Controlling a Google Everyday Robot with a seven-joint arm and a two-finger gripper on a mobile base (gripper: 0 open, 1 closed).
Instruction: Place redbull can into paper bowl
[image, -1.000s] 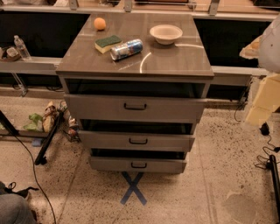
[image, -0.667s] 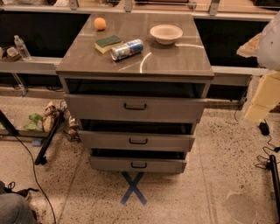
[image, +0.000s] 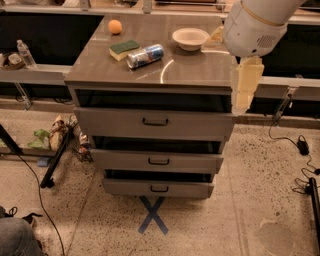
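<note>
Obs: can (image: 145, 55) lies sideways near bowl (image: 190, 38); probably light, rigid, slick, so take across mid-body. The gripper (image: 244, 86) hangs at cabinet's (image: 192, 71) right edge; grip state: open, empty.

a robot test lab or workshop, by the look: a grey drawer cabinet (image: 190, 125) stands on a speckled bare floor (image: 250, 200) behind a blue tape x (image: 152, 222), loose cables (image: 302, 145) trail about, and the robot's gripper (image: 245, 90) hangs at the cabinet's right front corner
</note>
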